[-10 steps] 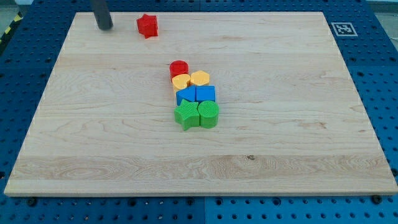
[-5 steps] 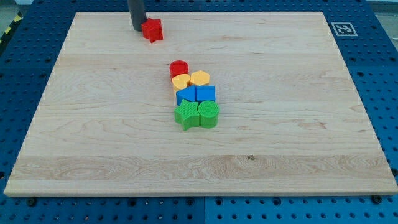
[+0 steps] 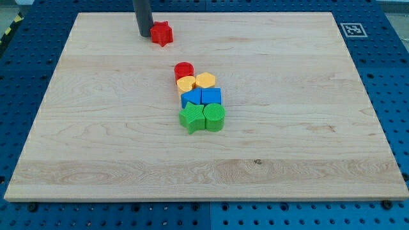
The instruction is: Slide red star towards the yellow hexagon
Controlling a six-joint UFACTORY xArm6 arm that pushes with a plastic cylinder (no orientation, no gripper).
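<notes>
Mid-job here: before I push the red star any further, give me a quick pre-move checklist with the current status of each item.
1. My tip against the red star, on its view-left side: ok.
2. Yellow hexagon visible, toward the view's bottom right of the star: ok.
3. Tip lined up behind the star for that diagonal: not ok, it sits level with the star.
4. Path clear of the red cylinder beside the hexagon: cannot tell.
5. Star well inside the board's top edge: ok.
</notes>
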